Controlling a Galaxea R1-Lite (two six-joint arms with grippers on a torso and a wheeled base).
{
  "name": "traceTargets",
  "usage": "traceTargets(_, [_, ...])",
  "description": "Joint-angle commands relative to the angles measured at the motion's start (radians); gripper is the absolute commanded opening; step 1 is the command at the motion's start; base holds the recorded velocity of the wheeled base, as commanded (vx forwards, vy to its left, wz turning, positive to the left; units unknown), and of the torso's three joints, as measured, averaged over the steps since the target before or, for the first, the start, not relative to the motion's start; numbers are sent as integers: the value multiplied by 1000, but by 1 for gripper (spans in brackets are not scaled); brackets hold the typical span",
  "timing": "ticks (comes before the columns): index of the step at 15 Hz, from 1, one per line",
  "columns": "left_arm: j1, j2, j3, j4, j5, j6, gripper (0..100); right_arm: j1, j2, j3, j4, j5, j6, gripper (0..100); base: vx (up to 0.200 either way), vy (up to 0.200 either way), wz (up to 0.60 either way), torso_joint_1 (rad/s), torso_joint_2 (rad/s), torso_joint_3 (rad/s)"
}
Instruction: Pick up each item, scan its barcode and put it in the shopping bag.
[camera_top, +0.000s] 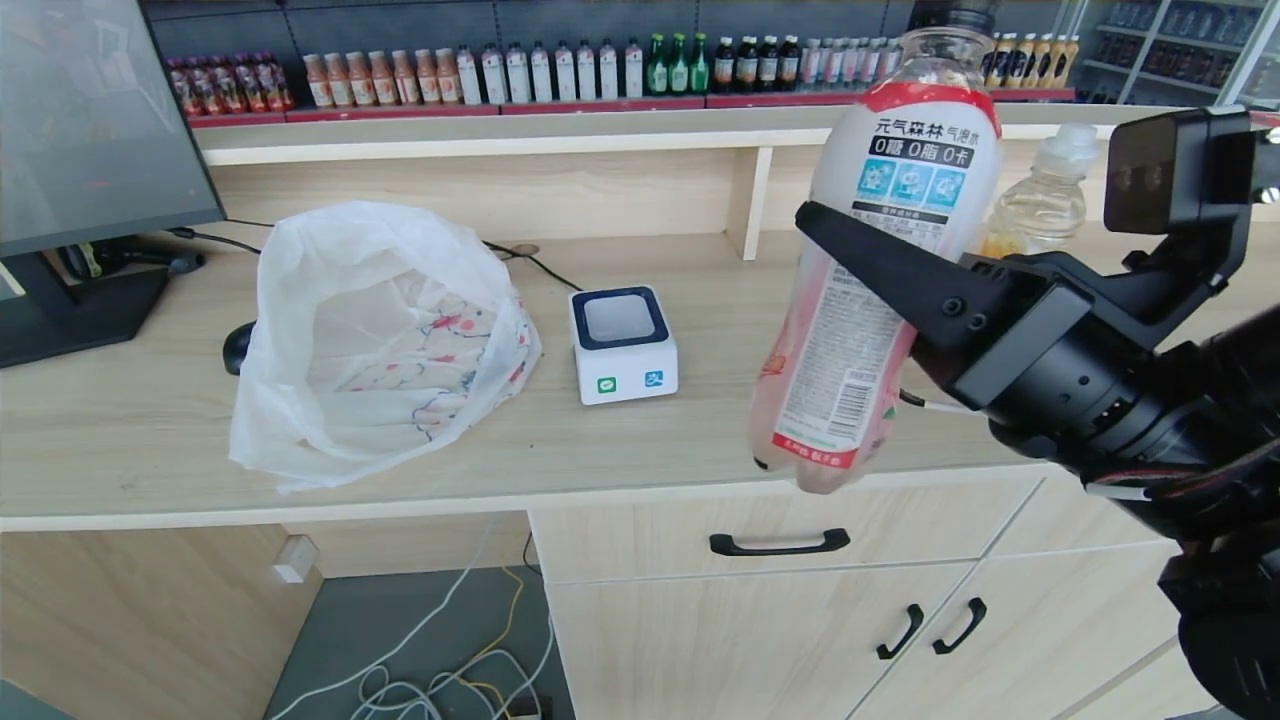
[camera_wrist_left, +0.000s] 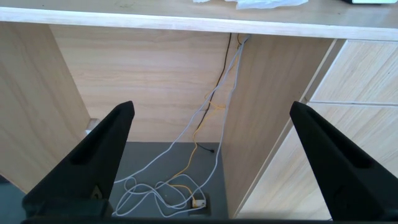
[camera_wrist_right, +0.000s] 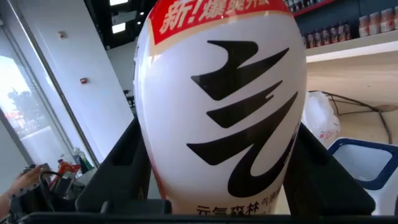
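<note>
Bottle (camera_top: 893, 190) is sitting tilted between clamped jaws of right gripper (camera_top: 872, 255), risking a slip short of scanner (camera_top: 622, 343); left gripper (camera_wrist_left: 211, 158) is gaping empty.

You've got the pink-and-white bottle (camera_top: 900, 170) clamped in the right gripper (camera_top: 890, 245), cap up, tilted, barcode visible, right of the white scanner (camera_top: 623, 345). Bag (camera_top: 370, 340) lies open left of the scanner. Yellow bottle (camera_top: 1040, 200) stands behind.

An open white shopping bag (camera_top: 380, 340) is laid on the wooden desk (camera_top: 120, 440). A small white scanner (camera_top: 623, 345) is set just beside it, on its right.
</note>
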Motion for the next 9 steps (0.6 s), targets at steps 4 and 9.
traceTargets(4, [0,0,0,0,1,-1,100,69,96,-30,-14,-1,32,0,0,0,0,0,0,0])
traceTargets(9, [0,0,0,0,1,-1,100,101,87,-73,-14,-1,109,0,0,0,0,0,0,0])
